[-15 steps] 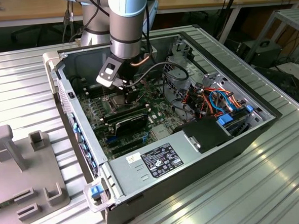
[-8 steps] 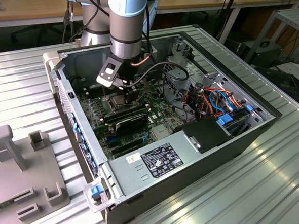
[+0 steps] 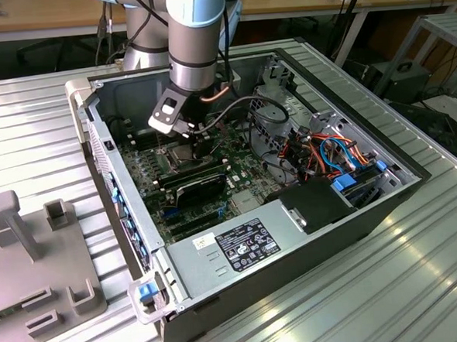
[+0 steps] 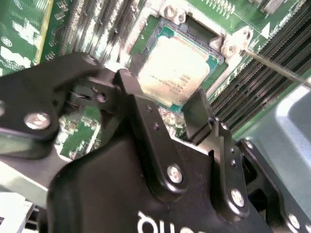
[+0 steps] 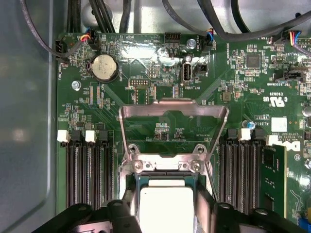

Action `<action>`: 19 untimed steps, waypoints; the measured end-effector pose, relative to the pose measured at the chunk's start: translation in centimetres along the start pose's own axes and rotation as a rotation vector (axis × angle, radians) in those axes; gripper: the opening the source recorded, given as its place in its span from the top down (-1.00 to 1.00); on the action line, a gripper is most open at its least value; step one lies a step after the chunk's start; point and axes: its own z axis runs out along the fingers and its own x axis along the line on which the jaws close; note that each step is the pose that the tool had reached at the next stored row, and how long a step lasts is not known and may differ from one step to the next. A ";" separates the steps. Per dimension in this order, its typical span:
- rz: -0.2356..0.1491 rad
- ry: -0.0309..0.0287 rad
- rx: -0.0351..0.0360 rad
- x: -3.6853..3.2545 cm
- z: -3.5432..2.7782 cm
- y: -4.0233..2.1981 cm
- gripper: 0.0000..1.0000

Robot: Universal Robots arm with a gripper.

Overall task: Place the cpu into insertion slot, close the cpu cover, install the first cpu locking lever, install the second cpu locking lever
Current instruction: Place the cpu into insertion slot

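The arm is down inside the open computer case (image 3: 370, 209), which sits on the ribbed metal counter (image 3: 422, 283). The pincer (image 3: 198, 146) hangs right over the motherboard (image 3: 235, 159). In both wrist views the cpu (image 4: 177, 68) (image 5: 165, 208) lies flat in the insertion slot (image 5: 165, 178), silver top up and green edge showing, and it looks square to the socket frame. The pincer (image 4: 160, 90) straddles the chip, close on two opposite sides. Whether it is gripping the chip or clear of it, I cannot tell. In the first wrist view the cpu cover (image 5: 172, 108) is swung open, away from the socket, with bare green board showing through its window. Black memory slots (image 5: 90, 170) run along both sides of the socket. In the second wrist view a thin metal rod (image 4: 282, 70) slants out past the socket's corner.
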 end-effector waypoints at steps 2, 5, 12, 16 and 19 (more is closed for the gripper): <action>0.000 -0.0010 0.0006 -0.02 -0.04 -0.01 -0.23; 0.000 -0.0013 0.0008 -0.02 -0.07 0.00 -0.23; 0.000 -0.0012 0.0011 -0.05 -1.49 0.07 -0.23; 0.000 -0.0012 0.0031 -0.07 -2.75 0.16 -0.21; 0.000 -0.0013 0.0036 -0.09 -3.73 0.20 0.18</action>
